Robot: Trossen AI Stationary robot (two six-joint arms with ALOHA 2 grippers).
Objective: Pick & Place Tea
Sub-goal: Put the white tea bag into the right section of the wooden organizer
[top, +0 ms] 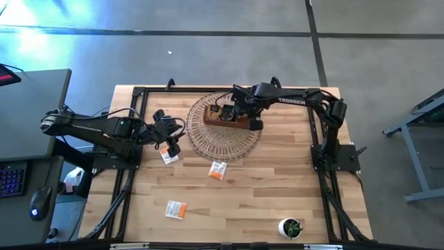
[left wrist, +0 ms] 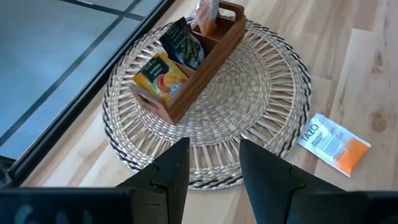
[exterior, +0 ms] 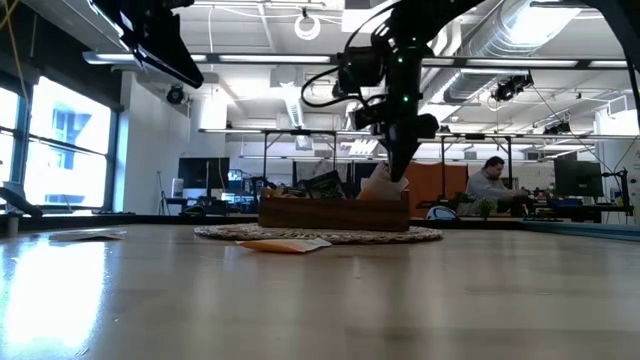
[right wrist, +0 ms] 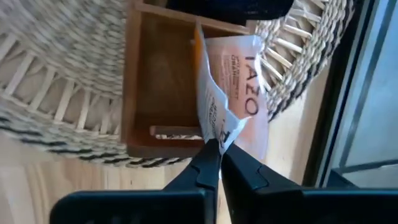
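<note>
**White-and-orange sachet going into the tray's end compartment**

White-and-orange paper is pinched in my right gripper (right wrist: pixel 214 151): its fingers are closed on the edge of a Tazo sachet (right wrist: pixel 233 93), which hangs crumpled over the end compartment of the wooden tray (right wrist: pixel 134 87). From above, that gripper (top: pixel 255 125) sits at the tray's (top: pixel 225 123) four o'clock end, and the tray rests on the round woven mat (top: pixel 222 142) at the table's (top: pixel 263 201) twelve o'clock. In the low view the sachet (exterior: pixel 378 186) rises above the tray wall (exterior: pixel 335 212), so I judge it not yet seated.

To finish well, I would lower it straight down so the paper slides between the walls and does not fold over the rim, then part the fingers only once it stands inside.

My left gripper (left wrist: pixel 214 171) waits with its fingers apart at the mat's nine o'clock side, holding nothing. Its camera shows a black sachet (left wrist: pixel 181 42) and a yellow one (left wrist: pixel 158 76) already in the other compartments.

Loose sachets lie flat on the wood: one just under the left gripper (top: pixel 168 155), one at the mat's six o'clock (top: pixel 218 170), one toward the table's seven o'clock (top: pixel 175 210).
</note>
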